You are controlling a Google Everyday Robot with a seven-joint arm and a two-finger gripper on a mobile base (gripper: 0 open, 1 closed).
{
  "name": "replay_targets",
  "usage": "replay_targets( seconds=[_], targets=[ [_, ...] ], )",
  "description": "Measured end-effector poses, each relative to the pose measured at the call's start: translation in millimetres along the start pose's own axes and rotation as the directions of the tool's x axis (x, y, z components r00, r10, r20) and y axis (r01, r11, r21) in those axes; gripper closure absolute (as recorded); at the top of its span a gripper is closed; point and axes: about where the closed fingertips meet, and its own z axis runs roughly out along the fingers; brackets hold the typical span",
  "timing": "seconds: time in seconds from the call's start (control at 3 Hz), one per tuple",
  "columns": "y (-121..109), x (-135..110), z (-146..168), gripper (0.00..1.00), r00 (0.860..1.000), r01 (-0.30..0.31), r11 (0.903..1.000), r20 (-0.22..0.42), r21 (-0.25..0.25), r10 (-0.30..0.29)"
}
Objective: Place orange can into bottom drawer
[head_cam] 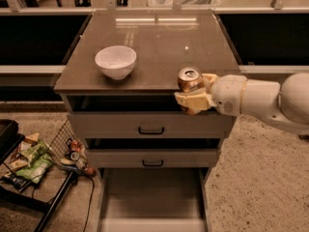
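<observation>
My gripper (193, 94) reaches in from the right and is shut on the orange can (189, 80), held upright with its silver top showing. It hangs in front of the cabinet's front edge, about level with the cabinet top, right of centre. The bottom drawer (152, 197) is pulled out below, wide and shallow, with a plain flat floor and nothing in it. The can is well above the drawer.
A white bowl (116, 62) stands on the brown cabinet top (159, 37) at the left. Two upper drawers with black handles (150, 129) are shut. A wire rack with snack packets (34, 158) and small cans sits on the floor at the left.
</observation>
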Motion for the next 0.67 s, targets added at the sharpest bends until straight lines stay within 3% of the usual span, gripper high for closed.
replay_targets(
  seconds=[0.33, 0.67],
  targets=[
    [16.0, 0.5, -53.7, 1.0, 0.996, 0.079, 0.9936, 0.041, 0.081, -0.083],
    [16.6, -0.1, -52.2, 1.0, 0.996, 0.08, 0.9938, 0.041, 0.078, -0.083]
  ],
)
